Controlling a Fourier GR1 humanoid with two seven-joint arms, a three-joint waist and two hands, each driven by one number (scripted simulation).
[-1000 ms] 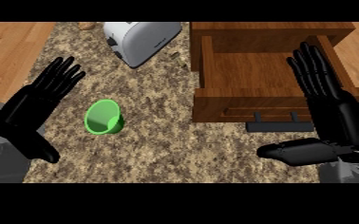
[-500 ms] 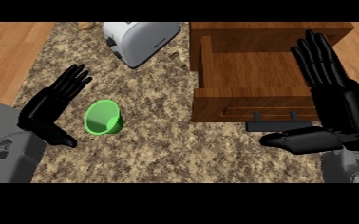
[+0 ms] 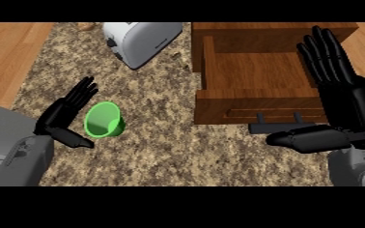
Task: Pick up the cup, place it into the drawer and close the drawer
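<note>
The wooden drawer (image 3: 257, 79) stands pulled out with nothing in it, and the green cup (image 3: 104, 120) lies on the speckled bench (image 3: 178, 149), well left of it. The left hand (image 3: 65, 116), fingers spread, sits just beside the cup; the right hand (image 3: 335, 96) rests wide at the drawer's right. A toaster (image 3: 139, 41) stands behind

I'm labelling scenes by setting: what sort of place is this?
Most likely a kitchen: a speckled stone counter holds a toaster, a green cup and an open wooden drawer.
</note>
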